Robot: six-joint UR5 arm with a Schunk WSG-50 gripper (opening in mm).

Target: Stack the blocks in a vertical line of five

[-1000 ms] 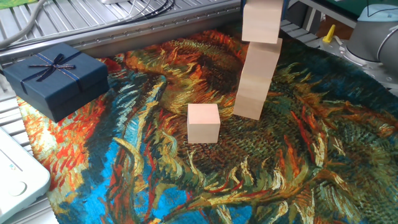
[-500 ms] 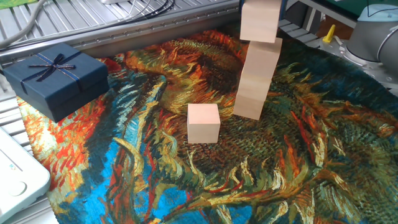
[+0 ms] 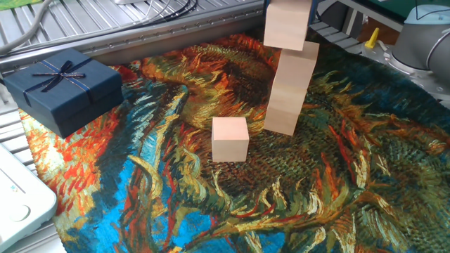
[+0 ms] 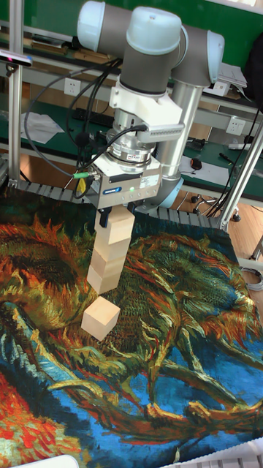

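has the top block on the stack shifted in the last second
Yes. The top block slid left across the stack, now overhanging its left edge, toward the gift box.

Pale wooden blocks: leaning stack (image 3: 288,88), top block (image 3: 287,24) offset left over stack; loose block (image 3: 230,139) upright just beside stack base (image 4: 100,319).

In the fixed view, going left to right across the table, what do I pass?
White device at the edge → navy gift box → lone block → block stack → yellow object at the far right.
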